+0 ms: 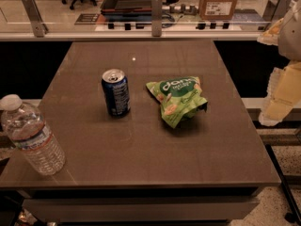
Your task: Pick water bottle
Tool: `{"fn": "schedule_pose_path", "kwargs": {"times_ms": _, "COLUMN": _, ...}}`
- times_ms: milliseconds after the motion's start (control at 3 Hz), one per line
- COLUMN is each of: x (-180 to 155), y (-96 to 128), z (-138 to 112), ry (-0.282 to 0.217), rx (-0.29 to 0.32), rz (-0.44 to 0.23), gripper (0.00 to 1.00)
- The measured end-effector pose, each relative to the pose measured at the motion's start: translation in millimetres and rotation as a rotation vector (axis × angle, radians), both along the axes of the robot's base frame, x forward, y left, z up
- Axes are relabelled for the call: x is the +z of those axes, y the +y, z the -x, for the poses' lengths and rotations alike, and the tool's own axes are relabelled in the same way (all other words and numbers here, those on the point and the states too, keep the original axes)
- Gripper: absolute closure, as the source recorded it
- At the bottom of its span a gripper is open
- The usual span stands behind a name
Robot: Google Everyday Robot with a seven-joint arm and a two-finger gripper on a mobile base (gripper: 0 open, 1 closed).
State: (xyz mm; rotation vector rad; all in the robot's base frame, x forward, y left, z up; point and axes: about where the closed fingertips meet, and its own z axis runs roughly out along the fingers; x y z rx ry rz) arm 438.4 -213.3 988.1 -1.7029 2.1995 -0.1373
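The water bottle (30, 135) is clear ribbed plastic with a white cap and a white-blue-red label band. It stands upright at the near left corner of the brown table (150, 154). My gripper (281, 86), white and yellowish, hangs at the right edge of the view, beyond the table's right side and far from the bottle. It holds nothing that I can see.
A blue soda can (115, 92) stands upright left of the table's middle. A green snack bag (178, 99) lies to its right. A glass railing with metal posts (156, 13) runs behind the table's far edge. A cardboard box (218, 1) sits beyond it.
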Motion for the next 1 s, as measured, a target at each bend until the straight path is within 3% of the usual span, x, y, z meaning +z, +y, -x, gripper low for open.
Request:
{"fn": "schedule_pose_path", "kwargs": {"times_ms": 667, "x": -1, "y": 6, "z": 1, "ry": -0.007, "rx": 0.01, "rz": -0.019, "gripper": 0.0}}
{"fn": "schedule_pose_path", "kwargs": {"times_ms": 1000, "x": -6, "y": 25, "z": 7, "ry": -0.025, "rx": 0.029, "rz": -0.088, "gripper": 0.0}}
